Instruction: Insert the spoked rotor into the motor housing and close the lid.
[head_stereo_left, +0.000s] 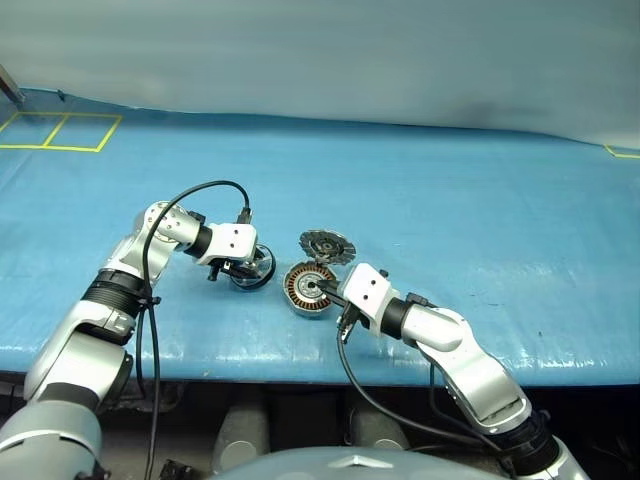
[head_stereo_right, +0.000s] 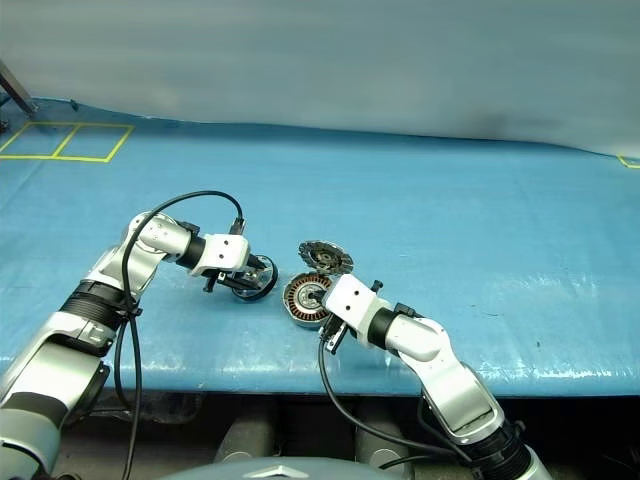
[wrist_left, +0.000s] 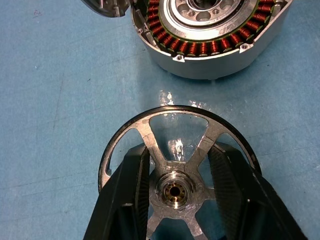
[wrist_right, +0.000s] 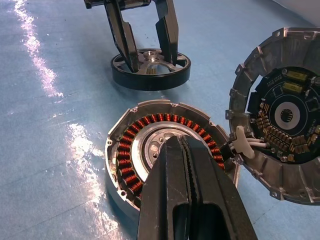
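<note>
The spoked rotor, a wheel with a dark rim and shiny spokes, lies flat on the blue cover just left of the motor housing. My left gripper reaches down into it, one finger in the spoke gap on each side of the hub, shut on the hub. The housing sits open with its copper windings showing. Its lid lies face-up behind it, joined by white wires, with the dark circuit face on view. My right gripper is shut with nothing in it, its tip over the housing's centre.
The blue table cover stretches wide on all sides, and its front edge runs close below both arms. Yellow tape squares mark the far left corner. A black cable loops over my left wrist and another hangs under the right.
</note>
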